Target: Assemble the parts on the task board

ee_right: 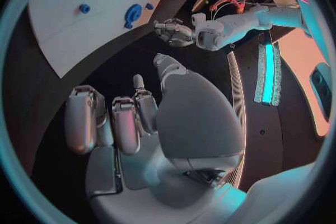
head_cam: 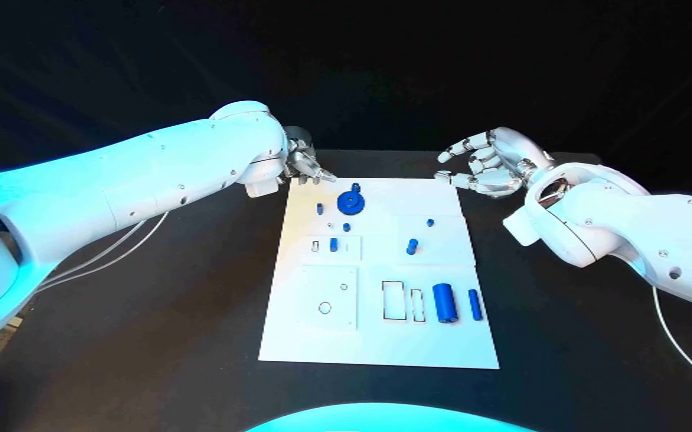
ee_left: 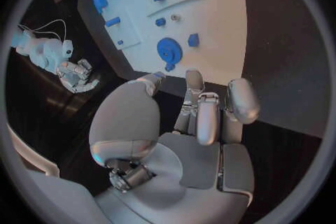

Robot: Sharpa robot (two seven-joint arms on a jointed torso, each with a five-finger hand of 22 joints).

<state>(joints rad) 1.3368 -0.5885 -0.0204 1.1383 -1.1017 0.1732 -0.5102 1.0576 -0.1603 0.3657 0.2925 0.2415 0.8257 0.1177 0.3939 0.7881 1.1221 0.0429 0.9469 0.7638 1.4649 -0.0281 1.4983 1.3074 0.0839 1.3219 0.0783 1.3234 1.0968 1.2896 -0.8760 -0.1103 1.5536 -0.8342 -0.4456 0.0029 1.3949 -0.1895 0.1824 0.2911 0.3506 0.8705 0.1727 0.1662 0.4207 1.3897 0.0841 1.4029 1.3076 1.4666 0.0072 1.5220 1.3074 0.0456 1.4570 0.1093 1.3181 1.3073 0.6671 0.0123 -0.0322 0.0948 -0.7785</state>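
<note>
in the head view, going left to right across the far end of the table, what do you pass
Left hand → round blue part on the task board → right hand.

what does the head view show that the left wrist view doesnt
Head view alone: the near edge of the task board.

Left wrist view alone: the inside of the left hand, its palm empty and its fingers loosely curled off the board's far edge.

Both: the round blue gear near the board's far end, and the right hand, which holds nothing.
</note>
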